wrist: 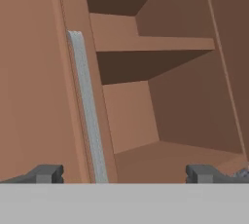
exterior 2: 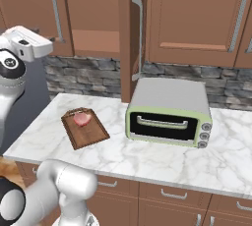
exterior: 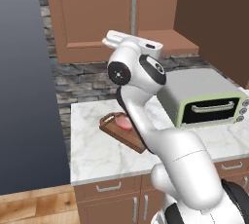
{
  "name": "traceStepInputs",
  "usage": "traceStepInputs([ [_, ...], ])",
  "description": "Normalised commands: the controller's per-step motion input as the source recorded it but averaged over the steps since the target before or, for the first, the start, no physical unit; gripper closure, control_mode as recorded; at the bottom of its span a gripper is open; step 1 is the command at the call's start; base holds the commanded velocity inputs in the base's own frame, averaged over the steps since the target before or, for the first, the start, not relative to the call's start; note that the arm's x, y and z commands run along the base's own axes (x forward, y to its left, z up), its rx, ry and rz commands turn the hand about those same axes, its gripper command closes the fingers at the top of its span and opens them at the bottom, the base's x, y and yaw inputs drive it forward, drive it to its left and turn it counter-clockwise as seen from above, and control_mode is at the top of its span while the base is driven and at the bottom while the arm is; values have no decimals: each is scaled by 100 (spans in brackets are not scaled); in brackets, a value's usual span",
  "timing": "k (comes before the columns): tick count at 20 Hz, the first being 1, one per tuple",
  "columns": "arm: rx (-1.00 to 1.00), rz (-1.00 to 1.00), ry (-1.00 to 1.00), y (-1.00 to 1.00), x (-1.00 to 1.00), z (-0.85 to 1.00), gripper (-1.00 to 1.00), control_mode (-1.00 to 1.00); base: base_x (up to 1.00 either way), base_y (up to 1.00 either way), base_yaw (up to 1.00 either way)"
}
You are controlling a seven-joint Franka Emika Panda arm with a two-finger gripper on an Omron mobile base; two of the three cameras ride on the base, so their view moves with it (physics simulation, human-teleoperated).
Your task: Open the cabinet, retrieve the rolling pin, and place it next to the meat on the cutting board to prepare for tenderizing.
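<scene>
Reaching up from the left base view, the white arm hides part of the cutting board (exterior: 121, 133), where the meat (exterior: 125, 123) lies on the marble desk (exterior: 97, 155); the cabinet (exterior: 121, 13) stands with its right door swung wide. From the right base view, board and meat lie fully exposed, left of a toaster oven (exterior 2: 170, 114). Seen from the hand, the tool (wrist: 124, 173) is spread wide and empty before the cabinet's bare inner shelf (wrist: 151, 43), beside a silver handle (wrist: 87, 111); no rolling pin is visible.
</scene>
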Motion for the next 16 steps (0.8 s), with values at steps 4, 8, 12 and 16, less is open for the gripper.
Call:
traceStepInputs([
  [4,0,2,-1,1,38,0,-100,-100,0,0,0],
  [8,0,0,0,0,35,0,-100,-100,0,0,0],
  [12,0,2,0,4,40,0,-100,-100,0,0,0],
  [16,0,3,0,2,43,0,-100,-100,0,0,0],
])
